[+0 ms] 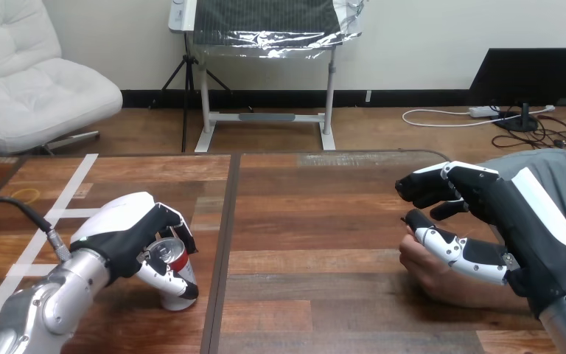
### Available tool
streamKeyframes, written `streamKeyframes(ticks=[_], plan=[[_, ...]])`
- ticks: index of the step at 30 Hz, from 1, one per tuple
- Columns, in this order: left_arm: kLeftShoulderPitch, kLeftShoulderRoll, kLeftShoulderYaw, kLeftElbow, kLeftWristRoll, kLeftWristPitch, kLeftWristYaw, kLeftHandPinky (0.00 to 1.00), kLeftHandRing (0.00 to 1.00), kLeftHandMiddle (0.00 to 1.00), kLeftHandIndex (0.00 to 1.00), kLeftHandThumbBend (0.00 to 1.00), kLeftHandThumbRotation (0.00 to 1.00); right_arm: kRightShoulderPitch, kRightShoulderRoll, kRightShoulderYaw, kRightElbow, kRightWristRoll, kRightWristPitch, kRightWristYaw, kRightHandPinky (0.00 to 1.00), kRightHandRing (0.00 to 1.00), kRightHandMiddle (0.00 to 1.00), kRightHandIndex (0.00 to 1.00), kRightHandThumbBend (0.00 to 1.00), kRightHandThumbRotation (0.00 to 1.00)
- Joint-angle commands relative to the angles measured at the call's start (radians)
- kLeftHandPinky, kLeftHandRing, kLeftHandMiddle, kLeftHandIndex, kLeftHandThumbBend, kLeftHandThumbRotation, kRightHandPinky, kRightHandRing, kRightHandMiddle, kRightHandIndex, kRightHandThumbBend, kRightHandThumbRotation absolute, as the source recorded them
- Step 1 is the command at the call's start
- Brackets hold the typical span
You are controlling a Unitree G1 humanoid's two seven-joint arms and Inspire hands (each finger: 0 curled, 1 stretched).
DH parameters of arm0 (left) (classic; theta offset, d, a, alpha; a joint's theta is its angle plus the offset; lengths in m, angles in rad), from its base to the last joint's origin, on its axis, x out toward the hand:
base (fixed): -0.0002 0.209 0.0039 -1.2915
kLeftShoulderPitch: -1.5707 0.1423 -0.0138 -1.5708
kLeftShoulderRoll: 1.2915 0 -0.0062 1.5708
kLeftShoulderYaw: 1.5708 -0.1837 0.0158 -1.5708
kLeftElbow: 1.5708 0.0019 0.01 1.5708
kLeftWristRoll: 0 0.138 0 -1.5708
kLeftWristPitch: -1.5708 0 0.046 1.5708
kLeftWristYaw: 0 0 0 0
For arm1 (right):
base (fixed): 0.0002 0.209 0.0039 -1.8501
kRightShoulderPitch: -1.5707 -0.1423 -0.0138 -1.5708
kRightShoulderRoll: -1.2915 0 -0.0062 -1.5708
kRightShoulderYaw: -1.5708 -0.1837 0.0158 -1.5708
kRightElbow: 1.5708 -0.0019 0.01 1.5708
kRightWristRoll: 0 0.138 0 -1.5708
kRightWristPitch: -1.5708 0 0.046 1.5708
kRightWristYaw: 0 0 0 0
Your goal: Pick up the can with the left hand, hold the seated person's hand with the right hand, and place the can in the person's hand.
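At seven o'clock on the tabletop (317, 243), the robot's left hand (118, 232) is wrapped round the can (180, 262), fingers and thumb curled about its upright body. The can's base appears to rest on the wood. Well apart, at four o'clock, the right hand (516, 221) hovers over the person's hand (431, 274) without touching it; it does not yet have hold of it.

We judge the hazards to lie in the crossing. The grasp looks high and side-on, so the can could tilt or slip as it lifts. The right hand also covers the person's hand from above, and we see no open palm to receive the can. If that hand is not steadied, it could shift just as the can arrives, and the can would drop to the tabletop.
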Motion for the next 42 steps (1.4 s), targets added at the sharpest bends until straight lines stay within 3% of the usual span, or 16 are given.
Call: streamKeyframes(ticks=[1,7,18,42], plan=[[-0.06,-0.01,0.043,-0.007,-0.039,-0.023,0.042,0.34,0.4,0.48,0.52,0.72,0.0,-0.078,-0.019,-0.011,-0.041,0.002,-0.006,-0.003,0.65,0.7,0.68,0.64,0.37,0.0],[-0.078,-0.031,0.052,-0.02,-0.075,-0.02,0.05,0.32,0.38,0.46,0.51,0.72,0.0,-0.078,-0.021,-0.01,-0.04,-0.005,-0.009,-0.004,0.65,0.7,0.68,0.64,0.38,0.0],[-0.137,-0.073,0.038,-0.007,-0.074,-0.02,0.103,0.32,0.37,0.45,0.51,0.71,0.0,-0.077,-0.017,-0.005,-0.044,-0.018,-0.003,-0.009,0.65,0.7,0.68,0.63,0.38,0.0],[-0.27,-0.155,0.022,0.088,-0.063,-0.09,0.208,0.35,0.41,0.48,0.5,0.68,0.0,-0.076,-0.012,-0.009,-0.045,-0.023,-0.002,-0.012,0.65,0.7,0.68,0.63,0.4,0.0]])
